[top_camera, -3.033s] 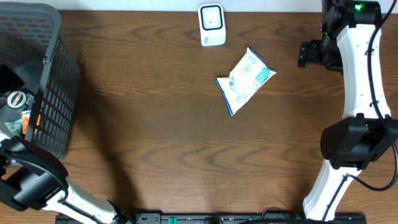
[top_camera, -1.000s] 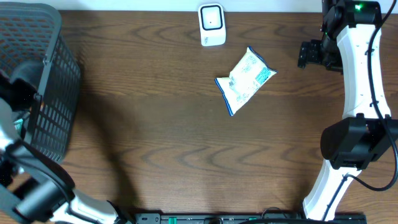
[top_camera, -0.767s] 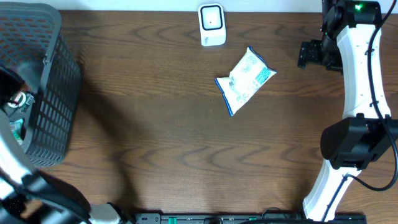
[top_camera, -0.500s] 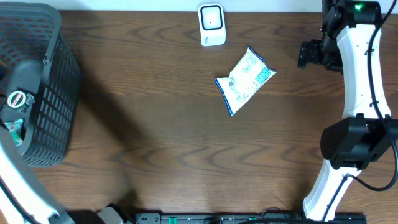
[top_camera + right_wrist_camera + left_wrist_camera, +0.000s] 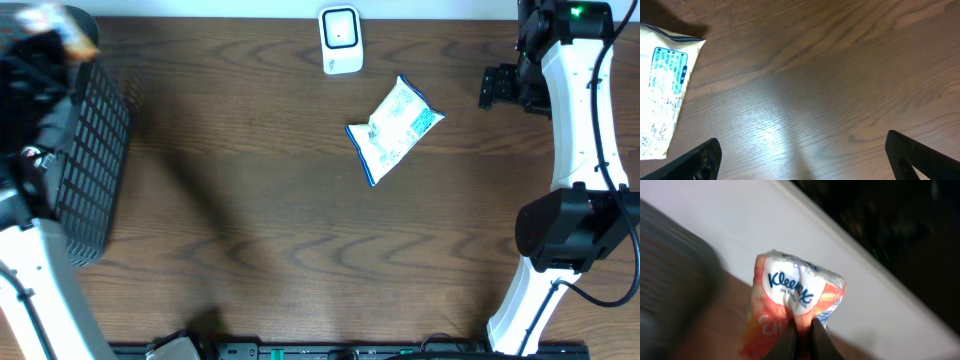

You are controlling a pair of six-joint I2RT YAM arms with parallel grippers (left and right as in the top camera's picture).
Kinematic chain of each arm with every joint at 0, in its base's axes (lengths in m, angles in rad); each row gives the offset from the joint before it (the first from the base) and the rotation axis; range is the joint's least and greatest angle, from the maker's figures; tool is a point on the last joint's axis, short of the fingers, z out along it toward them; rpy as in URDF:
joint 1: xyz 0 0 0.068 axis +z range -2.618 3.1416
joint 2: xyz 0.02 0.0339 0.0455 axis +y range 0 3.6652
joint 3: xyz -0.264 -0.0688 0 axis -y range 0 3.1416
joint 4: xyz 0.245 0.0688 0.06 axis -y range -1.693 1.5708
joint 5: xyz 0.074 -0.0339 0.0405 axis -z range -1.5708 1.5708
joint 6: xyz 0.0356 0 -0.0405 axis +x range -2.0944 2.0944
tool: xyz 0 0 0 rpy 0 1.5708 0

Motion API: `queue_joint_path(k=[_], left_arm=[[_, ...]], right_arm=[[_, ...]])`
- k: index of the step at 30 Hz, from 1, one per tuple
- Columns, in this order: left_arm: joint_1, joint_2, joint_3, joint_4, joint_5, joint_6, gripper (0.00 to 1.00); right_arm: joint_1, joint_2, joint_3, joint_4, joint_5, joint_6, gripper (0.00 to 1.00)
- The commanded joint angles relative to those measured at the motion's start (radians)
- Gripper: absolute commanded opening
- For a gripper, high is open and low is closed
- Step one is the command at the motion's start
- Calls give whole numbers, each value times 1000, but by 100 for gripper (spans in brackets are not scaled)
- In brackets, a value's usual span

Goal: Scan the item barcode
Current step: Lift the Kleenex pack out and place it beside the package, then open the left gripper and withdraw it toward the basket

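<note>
An orange and white Kleenex tissue pack (image 5: pixel 795 287) hangs in the air with my left gripper (image 5: pixel 804 332) shut on its lower edge. Seen from overhead, the pack (image 5: pixel 55 20) is a blur above the back rim of the black basket (image 5: pixel 95 150), at the far left. The white barcode scanner (image 5: pixel 340 40) stands at the table's back edge, in the middle. My right gripper (image 5: pixel 497 88) hovers open at the back right, nothing between its fingers (image 5: pixel 705 157). No barcode shows on the pack.
A white and blue packet (image 5: pixel 395 130) lies flat on the table just in front and to the right of the scanner; its corner shows in the right wrist view (image 5: pixel 662 95). The basket holds several more items, mostly hidden by my left arm.
My left arm has risen out of the basket with the tissue pack and swung toward the back. The right arm and the packet have not moved.
</note>
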Motion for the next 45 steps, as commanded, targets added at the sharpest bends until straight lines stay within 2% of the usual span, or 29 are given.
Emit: queue_joint_path(k=[1, 6, 16, 24, 32, 36, 40, 42, 45], left_arm=[[-121, 0, 3, -39, 38, 108, 7], [-330, 7, 2, -166, -89, 167, 7], [-706, 173, -2, -365, -519, 190, 7], [-850, 410, -2, -334, -532, 117, 7], [-916, 579, -2, -212, -530, 43, 8], [-932, 595, -1, -169, -527, 24, 26], [-936, 591, 0, -155, -515, 25, 58], [-929, 584, 0, -155, -513, 26, 63], [-905, 551, 1, -155, -513, 29, 64]], right_arm=[[-5, -17, 18, 0, 12, 16, 99], [-5, -17, 18, 0, 12, 16, 99], [-5, -17, 18, 0, 12, 16, 99], [-5, -17, 18, -1, 12, 16, 99], [-5, -17, 18, 0, 12, 16, 99], [-5, -17, 18, 0, 12, 16, 99], [-5, -17, 18, 0, 12, 16, 99], [-5, -17, 18, -1, 12, 16, 99], [-5, -17, 18, 0, 12, 16, 99]])
